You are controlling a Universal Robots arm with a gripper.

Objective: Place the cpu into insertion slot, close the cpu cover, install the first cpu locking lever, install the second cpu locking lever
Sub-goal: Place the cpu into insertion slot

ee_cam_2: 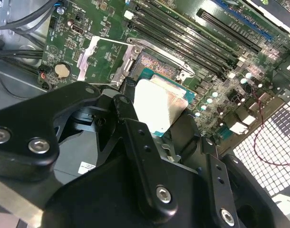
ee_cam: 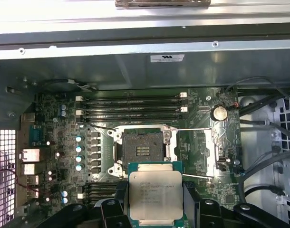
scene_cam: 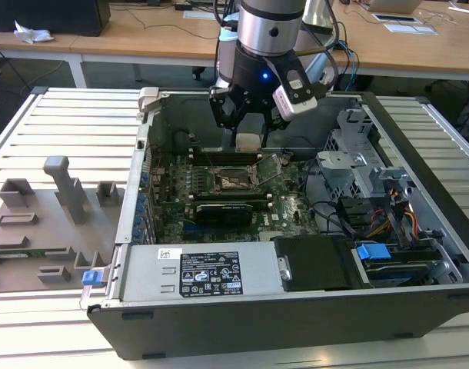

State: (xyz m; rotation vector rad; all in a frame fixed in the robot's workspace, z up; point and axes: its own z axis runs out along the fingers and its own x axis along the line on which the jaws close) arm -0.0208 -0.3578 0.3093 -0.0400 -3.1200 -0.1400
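My gripper [scene_cam: 248, 132] hangs inside the open computer case, shut on the cpu [scene_cam: 248, 141], a small square chip with a pale metal top. In the first wrist view the cpu [ee_cam: 155, 195] sits between the black fingers [ee_cam: 120, 202], just short of the bare insertion slot [ee_cam: 142, 149] and above the board. The cpu cover [ee_cam_2: 86, 56], a thin silvery frame, is swung open beside the slot [ee_cam_2: 157, 61]. Two thin wire levers [ee_cam: 192, 129] stand raised along the open cover [ee_cam: 212, 154]. In the second wrist view the cpu [ee_cam_2: 159, 102] is level in the gripper [ee_cam_2: 160, 121].
The motherboard [scene_cam: 219, 211] lies flat in the case, with memory slots [ee_cam: 130, 107] beyond the socket. A drive cage and cables [scene_cam: 365, 207] crowd the exterior view's right. The power supply [scene_cam: 196, 273] fills the near wall. Grey fixtures [scene_cam: 58, 200] stand outside the case, on the exterior view's left.
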